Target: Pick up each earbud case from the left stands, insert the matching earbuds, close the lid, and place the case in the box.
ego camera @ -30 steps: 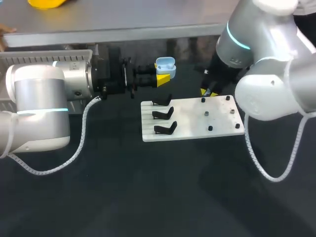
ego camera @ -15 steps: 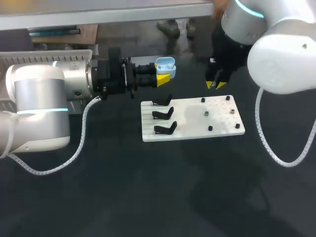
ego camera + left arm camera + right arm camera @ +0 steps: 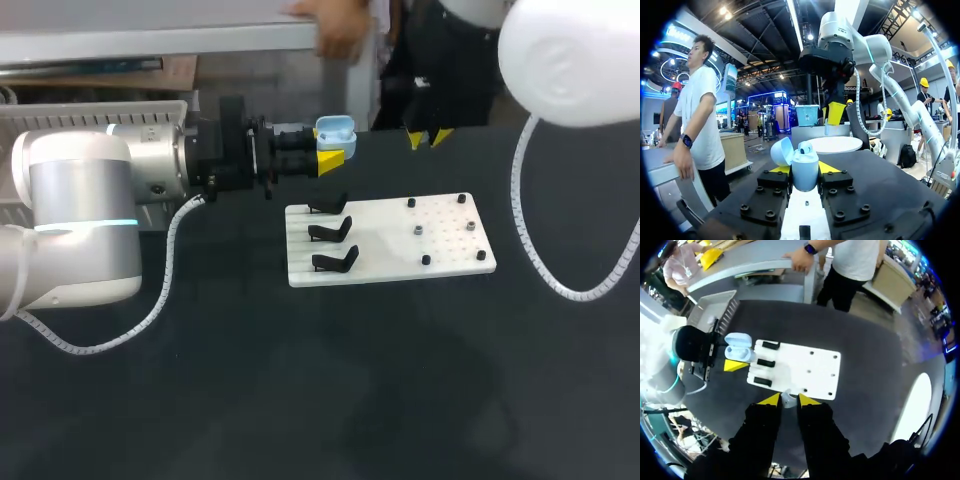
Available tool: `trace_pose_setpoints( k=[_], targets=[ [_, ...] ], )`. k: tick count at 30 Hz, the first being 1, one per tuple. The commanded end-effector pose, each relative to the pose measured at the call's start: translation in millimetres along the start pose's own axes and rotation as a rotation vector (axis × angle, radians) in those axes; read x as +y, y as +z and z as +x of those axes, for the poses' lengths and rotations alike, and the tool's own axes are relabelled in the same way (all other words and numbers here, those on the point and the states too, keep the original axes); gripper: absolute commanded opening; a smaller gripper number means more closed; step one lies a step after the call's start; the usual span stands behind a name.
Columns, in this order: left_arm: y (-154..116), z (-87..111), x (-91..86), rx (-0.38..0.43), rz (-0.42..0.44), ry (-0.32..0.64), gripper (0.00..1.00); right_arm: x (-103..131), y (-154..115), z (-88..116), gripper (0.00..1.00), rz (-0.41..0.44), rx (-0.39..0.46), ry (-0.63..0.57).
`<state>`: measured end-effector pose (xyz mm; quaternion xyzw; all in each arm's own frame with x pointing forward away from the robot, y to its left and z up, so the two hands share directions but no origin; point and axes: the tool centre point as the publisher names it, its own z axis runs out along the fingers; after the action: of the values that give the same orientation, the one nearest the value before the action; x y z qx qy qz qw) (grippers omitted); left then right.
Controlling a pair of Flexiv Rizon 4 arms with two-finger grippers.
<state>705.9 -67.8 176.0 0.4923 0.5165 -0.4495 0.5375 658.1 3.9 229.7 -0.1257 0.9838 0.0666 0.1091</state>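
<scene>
My left gripper [image 3: 328, 146] holds a light blue earbud case [image 3: 335, 129] above the table, behind the white plate [image 3: 400, 262]. The case's lid [image 3: 781, 150] stands open, and one earbud [image 3: 806, 147] sits in it. Both fingers of the left gripper [image 3: 805, 176] press the case [image 3: 805, 167] from two sides. The right gripper [image 3: 428, 137] hangs high over the table's far edge, apart from the case. In the right wrist view, the right gripper [image 3: 785, 400] is shut on a small white earbud [image 3: 786, 398]. Three black stands [image 3: 332, 232] on the plate's left side hold nothing.
The plate's right half carries several small pegs [image 3: 418, 231]. A grey box [image 3: 100, 112] stands at the far left, behind my left arm. Dark table surface lies in front of the plate.
The right arm has lifted off the plate's far right corner and drawn back and up to the table's far edge. The left arm and the case have kept still.
</scene>
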Motion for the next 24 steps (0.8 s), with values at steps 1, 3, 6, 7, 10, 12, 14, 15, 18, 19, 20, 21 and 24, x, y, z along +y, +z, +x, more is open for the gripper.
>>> trace_pose_setpoints(
  k=[1, 3, 6, 7, 10, 12, 14, 15, 18, 19, 20, 21, 24],
  targets=[
    [0, 0.6, -2.2, -0.004, -0.009, 0.004, 0.00, 11, -6, -10, 0.00, 0.006, 0.014, -0.022],
    [0, 0.6, -2.2, -0.004, -0.009, 0.004, 0.00, 18, -9, -15, 0.00, 0.008, 0.012, -0.043],
    [0, 0.6, -2.2, -0.004, -0.009, 0.004, 0.00, 28, -13, -21, 0.00, 0.001, 0.008, -0.070],
    [0, 0.6, -2.2, -0.004, -0.009, 0.004, 0.00, 33, -14, -23, 0.00, -0.002, 0.006, -0.085],
    [0, 0.6, -2.2, -0.004, -0.009, 0.004, 0.00, 44, -16, -27, 0.00, -0.010, 0.007, -0.122],
    [0, 0.6, -2.2, -0.004, -0.009, 0.004, 0.00, 52, -17, -29, 0.00, -0.014, 0.006, -0.147],
    [0, 0.6, -2.2, -0.004, -0.009, 0.004, 0.00, 61, -20, -32, 0.00, -0.024, 0.000, -0.177],
    [0, 0.6, -2.2, -0.004, -0.009, 0.004, 0.00, 64, -20, -33, 0.00, -0.025, 0.000, -0.182],
    [0, 0.6, -2.2, -0.004, -0.009, 0.004, 0.00, 77, -22, -35, 0.00, -0.037, 0.001, -0.215],
    [0, 0.6, -2.2, -0.004, -0.009, 0.004, 0.00, 80, -22, -35, 0.00, -0.040, 0.003, -0.225],
    [0, 0.6, -2.2, -0.004, -0.009, 0.004, 0.00, 85, -21, -36, 0.00, -0.043, 0.003, -0.234],
    [0, 0.6, -2.2, -0.004, -0.009, 0.004, 0.00, 89, -20, -36, 0.00, -0.045, 0.004, -0.240],
    [0, 0.6, -2.2, -0.004, -0.009, 0.004, 0.00, 98, -16, -38, 0.00, -0.045, 0.000, -0.260]
  ],
)
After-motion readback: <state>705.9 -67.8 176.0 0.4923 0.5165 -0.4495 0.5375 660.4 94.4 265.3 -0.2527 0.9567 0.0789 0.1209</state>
